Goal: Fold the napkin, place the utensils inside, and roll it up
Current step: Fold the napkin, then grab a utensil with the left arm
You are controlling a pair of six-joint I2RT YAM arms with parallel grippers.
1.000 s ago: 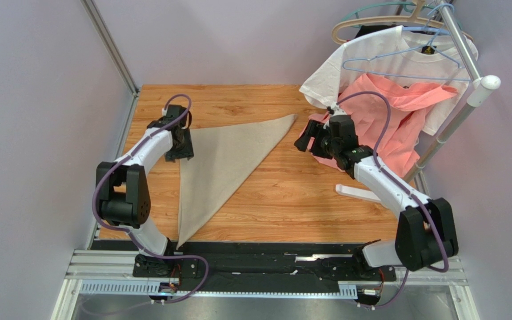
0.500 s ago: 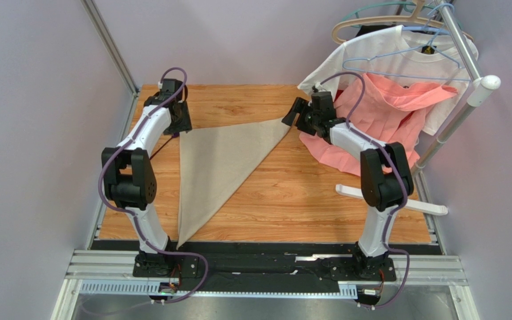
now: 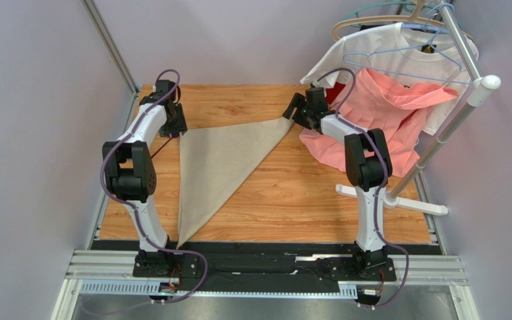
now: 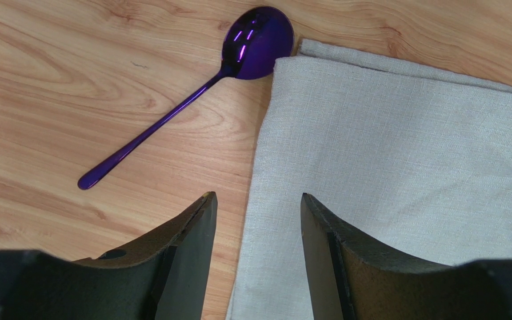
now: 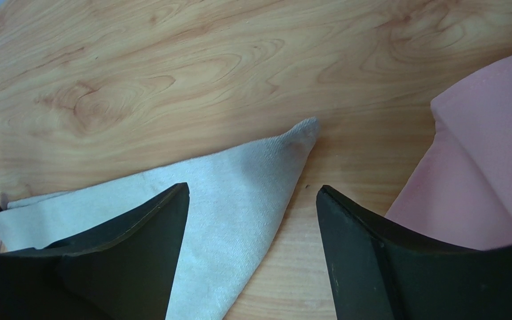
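Shows napkin (image 3: 218, 160) folded to a triangle, flat on wooden table (image 3: 305, 200), purple spoon (image 4: 172, 111) off its far-left corner.
Finds left gripper (image 4: 257, 200) part open over napkin's left edge near that corner, gripping nothing; puts spoon on bare wood just left of it, bowl at the cloth edge. Finds right gripper (image 5: 252, 190) spread wider above the far-right tip, empty too, with pink garment (image 5: 479, 160) just beside.

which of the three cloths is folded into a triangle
The beige napkin, lying flat on the wooden table; the pink garment and the white T-shirt hang at the right instead.
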